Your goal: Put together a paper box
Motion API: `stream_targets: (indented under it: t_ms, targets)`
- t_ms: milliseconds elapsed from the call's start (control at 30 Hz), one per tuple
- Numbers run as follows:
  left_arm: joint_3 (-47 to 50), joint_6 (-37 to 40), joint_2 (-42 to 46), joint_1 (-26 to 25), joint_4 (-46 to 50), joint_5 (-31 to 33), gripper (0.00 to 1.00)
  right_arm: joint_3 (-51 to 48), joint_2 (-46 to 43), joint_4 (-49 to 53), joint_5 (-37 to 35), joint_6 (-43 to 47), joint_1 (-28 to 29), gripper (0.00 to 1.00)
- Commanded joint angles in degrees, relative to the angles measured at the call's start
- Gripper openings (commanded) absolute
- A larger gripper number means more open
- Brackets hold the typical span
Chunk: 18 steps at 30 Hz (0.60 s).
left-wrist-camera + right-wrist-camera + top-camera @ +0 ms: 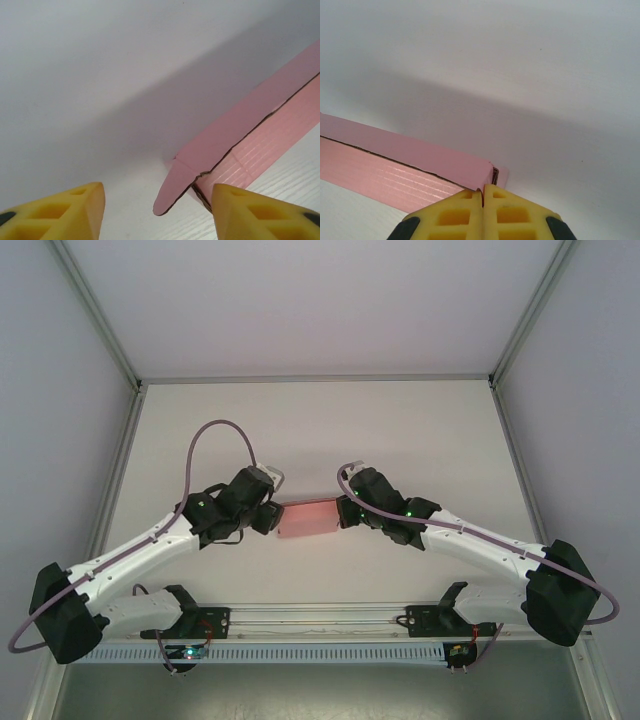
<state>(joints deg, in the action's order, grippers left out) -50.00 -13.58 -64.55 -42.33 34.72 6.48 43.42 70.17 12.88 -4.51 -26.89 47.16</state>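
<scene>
At the table's (320,430) near edge the left arm (150,550) and the right arm (480,540) rise from their bases and reach inward toward each other. The left jaws stand partly open, their yellow fingers (65,212) well apart. The rounded end flap (172,187) of the paper box (310,518) lies in the gap between them. Whether either finger touches the card cannot be told. The right jaws are pressed together, finger against finger (455,215), with their tips at the corner of the box's right end. Whether any card is nipped in that seam cannot be told. The pink box lies near the table's middle, its long side running left to right between the two arms. A dark seam runs along it between a smooth panel and a ribbed one. Beyond it, bare white table reaches the far edge.
</scene>
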Motion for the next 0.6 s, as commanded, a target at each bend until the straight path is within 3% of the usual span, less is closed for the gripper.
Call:
stream_targets:
  t_ms: [0, 133, 267, 567]
  targets:
    - [-1.3, -1.1, -0.6, -0.2, 0.2, -1.1, 0.34, 0.4, 1.1, 4.5, -0.3, -0.6, 0.7, 0.0]
    - [-1.1, -1.6, -1.3, -0.2, -0.5, -2.1, 0.27, 0.3, 1.2, 4.7, -0.4, -0.5, 0.7, 0.0]
    - [-1.1, -3.2, -1.0, -0.1, -1.3, -2.6, 0.0, 0.3, 1.2, 4.9, -0.7, -0.7, 1.0, 0.0]
    - [0.8, -12.5, -0.8, -0.1, -3.2, -4.1, 0.0, 0.6, 1.3, 6.3, -3.2, -0.6, 2.8, 0.0]
